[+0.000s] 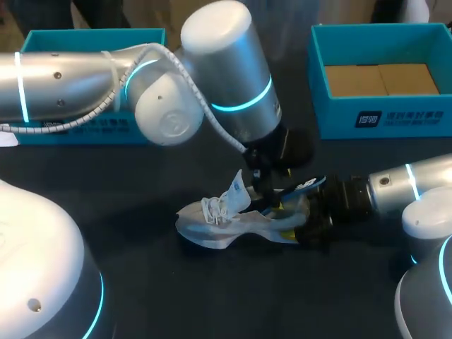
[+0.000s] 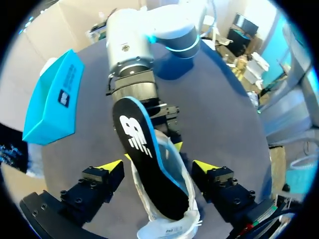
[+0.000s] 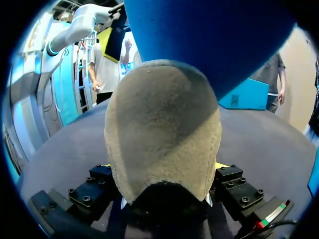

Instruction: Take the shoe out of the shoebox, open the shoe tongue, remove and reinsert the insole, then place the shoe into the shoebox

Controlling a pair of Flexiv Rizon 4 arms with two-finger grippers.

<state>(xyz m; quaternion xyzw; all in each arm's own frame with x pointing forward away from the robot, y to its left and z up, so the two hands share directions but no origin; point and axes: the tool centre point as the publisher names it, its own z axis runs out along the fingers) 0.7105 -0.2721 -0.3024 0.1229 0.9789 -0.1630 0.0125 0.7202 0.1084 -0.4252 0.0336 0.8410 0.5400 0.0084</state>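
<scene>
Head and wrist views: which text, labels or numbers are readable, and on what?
On the right shoebox: white print on the front wall, too blurred to read.
On the left shoebox: white print, blurred and partly hidden.
On the insole: a white logo mark, no readable words.
On the shoe: small dark print on a white tab, too small to read.

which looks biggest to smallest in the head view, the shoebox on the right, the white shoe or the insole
1. shoebox on the right
2. white shoe
3. insole: only a dark strip with a blue edge shows, the rest is hidden, so its place is less sure
</scene>
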